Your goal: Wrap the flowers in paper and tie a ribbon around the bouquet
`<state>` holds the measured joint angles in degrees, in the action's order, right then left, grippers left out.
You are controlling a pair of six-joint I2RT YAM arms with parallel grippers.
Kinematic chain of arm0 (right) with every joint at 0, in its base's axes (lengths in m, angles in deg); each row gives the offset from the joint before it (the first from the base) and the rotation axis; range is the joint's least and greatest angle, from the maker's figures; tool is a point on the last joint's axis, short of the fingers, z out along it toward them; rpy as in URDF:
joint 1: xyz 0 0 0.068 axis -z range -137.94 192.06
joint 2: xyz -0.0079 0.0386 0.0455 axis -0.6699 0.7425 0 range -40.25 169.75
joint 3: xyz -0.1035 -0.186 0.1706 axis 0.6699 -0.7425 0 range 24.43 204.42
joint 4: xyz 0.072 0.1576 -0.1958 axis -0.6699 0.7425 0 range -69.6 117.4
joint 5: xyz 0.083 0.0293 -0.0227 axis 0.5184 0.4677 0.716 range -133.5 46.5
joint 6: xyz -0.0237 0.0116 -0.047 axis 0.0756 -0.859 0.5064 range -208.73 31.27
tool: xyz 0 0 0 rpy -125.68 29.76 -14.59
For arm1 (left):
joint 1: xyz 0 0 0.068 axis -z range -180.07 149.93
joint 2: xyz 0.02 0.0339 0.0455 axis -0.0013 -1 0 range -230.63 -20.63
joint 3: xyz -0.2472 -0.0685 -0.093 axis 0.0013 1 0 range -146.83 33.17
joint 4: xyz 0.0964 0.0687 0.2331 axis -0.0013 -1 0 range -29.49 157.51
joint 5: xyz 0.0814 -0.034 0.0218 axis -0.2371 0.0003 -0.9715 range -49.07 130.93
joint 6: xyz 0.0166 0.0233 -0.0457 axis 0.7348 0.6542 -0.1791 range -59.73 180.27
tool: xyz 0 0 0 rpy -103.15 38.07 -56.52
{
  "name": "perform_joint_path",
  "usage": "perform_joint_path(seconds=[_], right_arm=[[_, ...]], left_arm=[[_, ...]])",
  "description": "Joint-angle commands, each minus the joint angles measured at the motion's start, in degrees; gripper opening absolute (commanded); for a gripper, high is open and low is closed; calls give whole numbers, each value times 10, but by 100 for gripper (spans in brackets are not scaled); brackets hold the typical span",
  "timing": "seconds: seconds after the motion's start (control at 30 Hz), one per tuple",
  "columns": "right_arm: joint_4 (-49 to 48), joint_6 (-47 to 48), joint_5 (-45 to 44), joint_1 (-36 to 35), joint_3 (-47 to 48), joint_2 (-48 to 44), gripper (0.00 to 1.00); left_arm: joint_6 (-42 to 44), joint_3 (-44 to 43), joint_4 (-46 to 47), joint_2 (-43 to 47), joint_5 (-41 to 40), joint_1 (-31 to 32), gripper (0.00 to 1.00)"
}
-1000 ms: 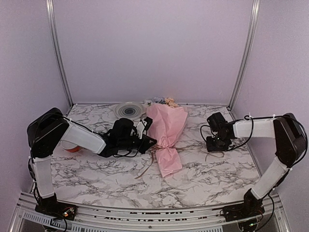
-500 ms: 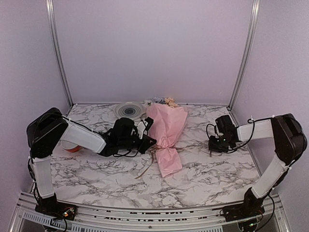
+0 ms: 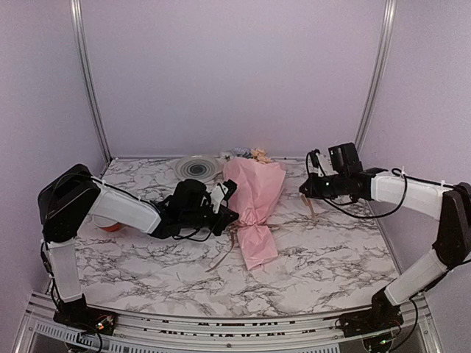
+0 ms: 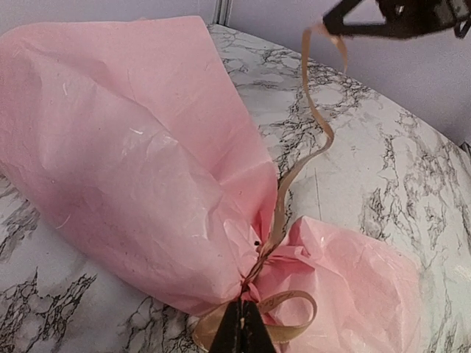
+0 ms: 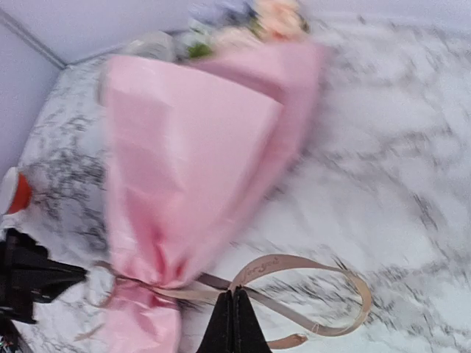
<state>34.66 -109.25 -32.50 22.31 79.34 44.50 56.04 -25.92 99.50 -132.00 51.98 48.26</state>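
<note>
The stems of the flowers (image 3: 254, 154) are hidden inside the pink paper (image 4: 132, 147) of the bouquet (image 3: 254, 209), which is laid on the table (image 3: 331, 257) with only small blooms seen at its wide far end. An orange-red spool (image 3: 110, 226) is mostly covered by the left arm (image 3: 125, 209). The tan ribbon (image 4: 316, 118) is pinched at the bouquet's cinched waist by the clenched left gripper (image 4: 243, 312) and held raised by the clamped right gripper (image 5: 233, 301); whether it is knotted cannot be made out.
</note>
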Motion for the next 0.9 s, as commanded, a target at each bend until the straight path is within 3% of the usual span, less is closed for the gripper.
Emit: perform_joint_path(seconds=[0.0, 0.23, 0.37, 0.47, 0.57, 0.7, 0.87], right_arm=[[-45, 66, 23, -120, 140, -42, 0], [-79, 65, 60, -226, 284, 71, 0], [-51, 78, 75, -259, 383, 156, 0], [7, 80, 26, -260, 417, 181, 0], [36, 71, -30, -241, 377, 152, 0], [37, 9, -33, -155, 263, 99, 0], [0, -47, -7, -87, 116, 82, 13]], left_arm=[[41, 10, -9, 34, -31, 15, 0], [65, 25, -9, 54, -42, 30, 0], [73, 28, -9, 59, -45, 38, 0], [70, 33, -10, 59, -54, 38, 0], [66, 42, -9, 60, -51, 38, 0], [65, 41, -9, 54, -43, 38, 0], [63, 35, -9, 48, -43, 38, 0]])
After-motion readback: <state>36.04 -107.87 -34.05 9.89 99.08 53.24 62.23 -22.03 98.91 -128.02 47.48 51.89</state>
